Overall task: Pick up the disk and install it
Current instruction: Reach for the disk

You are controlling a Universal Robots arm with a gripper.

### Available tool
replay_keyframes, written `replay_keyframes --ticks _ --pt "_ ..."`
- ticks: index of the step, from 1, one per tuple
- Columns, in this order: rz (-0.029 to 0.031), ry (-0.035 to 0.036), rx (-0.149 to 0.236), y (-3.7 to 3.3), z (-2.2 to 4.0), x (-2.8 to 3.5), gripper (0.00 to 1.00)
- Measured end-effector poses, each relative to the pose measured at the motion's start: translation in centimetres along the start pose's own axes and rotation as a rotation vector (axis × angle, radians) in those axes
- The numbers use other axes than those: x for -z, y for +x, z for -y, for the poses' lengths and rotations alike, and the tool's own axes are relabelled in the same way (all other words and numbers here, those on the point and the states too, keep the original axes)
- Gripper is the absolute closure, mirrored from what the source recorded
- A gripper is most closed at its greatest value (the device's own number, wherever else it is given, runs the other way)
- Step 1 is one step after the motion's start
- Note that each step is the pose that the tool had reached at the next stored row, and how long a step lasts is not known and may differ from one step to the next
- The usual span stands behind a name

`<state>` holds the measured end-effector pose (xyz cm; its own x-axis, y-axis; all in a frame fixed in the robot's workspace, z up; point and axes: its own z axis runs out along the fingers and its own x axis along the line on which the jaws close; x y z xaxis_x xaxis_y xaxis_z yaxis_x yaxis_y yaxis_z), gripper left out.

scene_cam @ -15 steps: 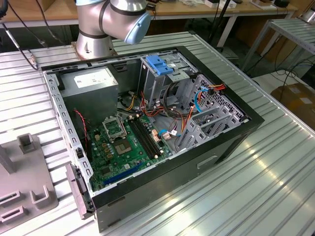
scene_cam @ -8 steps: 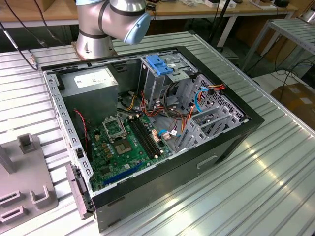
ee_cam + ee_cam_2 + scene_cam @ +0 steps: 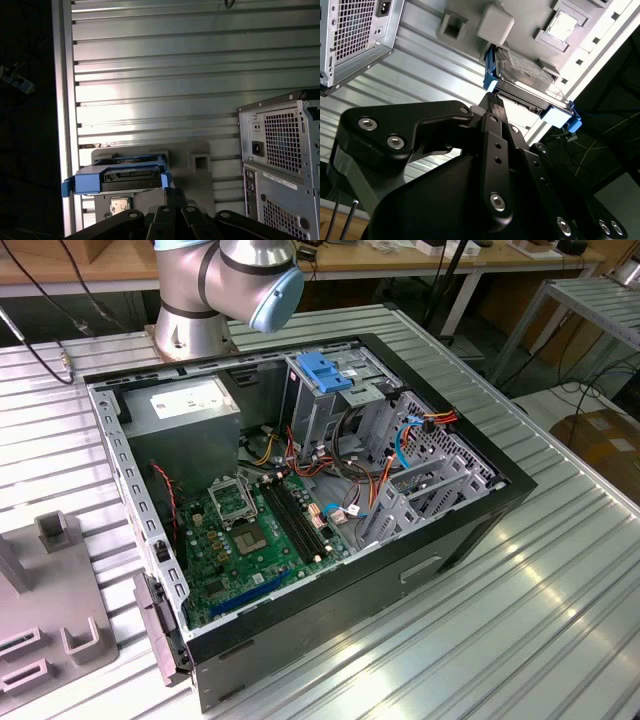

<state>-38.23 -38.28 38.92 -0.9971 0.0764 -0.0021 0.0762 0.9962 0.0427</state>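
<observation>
Disk (image 3: 120,176), one, in blue frame: sits over the grey holder (image 3: 200,161) by the counter (image 3: 150,75) edge, outside the open computer case (image 3: 460,530), install not yet done; my end effector (image 3: 492,105) just beside it, fully shut.

The ribbed metal worktop (image 3: 560,620) carries the open computer case (image 3: 350,610) and, at the exterior view's left, a grey fixture plate (image 3: 50,590).

Lab: aluminium table (image 3: 560,580), open computer case (image 3: 330,612), workbenches (image 3: 380,262).
</observation>
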Motion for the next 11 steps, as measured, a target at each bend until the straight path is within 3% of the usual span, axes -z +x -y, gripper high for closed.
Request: replay_keyframes --ticks 11 --pt "-0.0036 0.0003 0.000 1.24 0.10 0.00 0.90"
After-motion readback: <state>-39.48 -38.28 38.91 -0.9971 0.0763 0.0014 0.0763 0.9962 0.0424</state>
